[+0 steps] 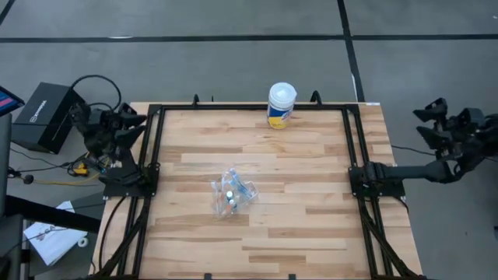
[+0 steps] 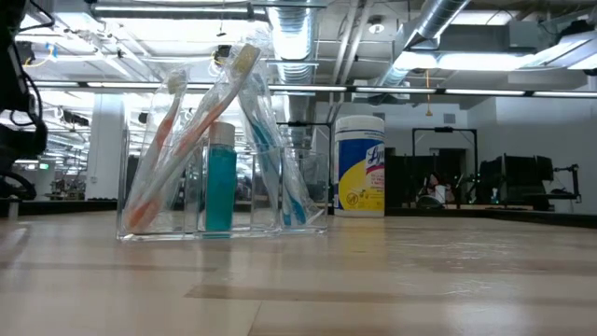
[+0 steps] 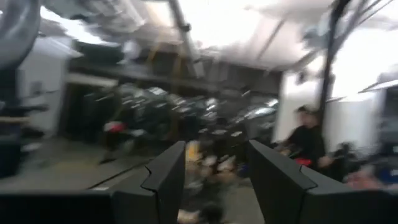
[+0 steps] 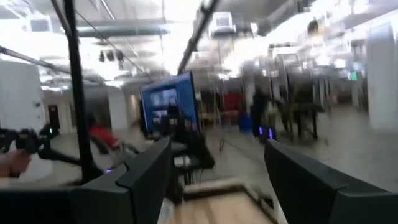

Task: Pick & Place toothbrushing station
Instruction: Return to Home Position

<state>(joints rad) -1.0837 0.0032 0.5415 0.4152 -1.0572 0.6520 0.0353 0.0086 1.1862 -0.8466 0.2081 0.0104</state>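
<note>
A clear plastic holder (image 1: 233, 193) stands on its flat base near the middle of the wooden table; in the low view (image 2: 224, 159) it holds wrapped toothbrushes, two orange and others blue, and a teal tube upright. My left gripper (image 3: 214, 180) is open and empty, drawn back off the table's left edge (image 1: 97, 128). My right gripper (image 4: 214, 180) is open and empty, drawn back off the table's right edge (image 1: 451, 132).
A white and yellow wipes canister (image 1: 281, 105) stands upright at the table's far edge, also in the low view (image 2: 359, 166). A black box (image 1: 47, 117) and cables lie on the floor left of the table. People show in the room behind.
</note>
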